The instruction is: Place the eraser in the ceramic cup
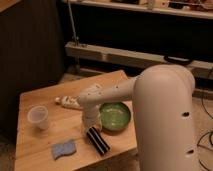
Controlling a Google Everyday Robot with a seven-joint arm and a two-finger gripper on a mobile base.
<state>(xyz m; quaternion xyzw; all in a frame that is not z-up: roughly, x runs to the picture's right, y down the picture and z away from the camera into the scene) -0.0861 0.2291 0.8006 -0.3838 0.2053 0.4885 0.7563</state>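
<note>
The eraser [98, 140], a long black block with pale stripes, lies on the wooden table [40, 157] near its front edge, just left of the green bowl. The ceramic cup [39, 117], small, whitish and tapered, stands upright at the table's left side. My gripper [91, 126] hangs from the white arm and points down right above the eraser's far end. The cup is well to the left of the gripper.
A green bowl [115, 116] sits right of the gripper. A blue wavy-edged sponge [64, 149] lies at the front left. A white tube [67, 101] lies behind the arm. My large white arm body [165, 120] fills the right side. A shelf rail runs behind the table.
</note>
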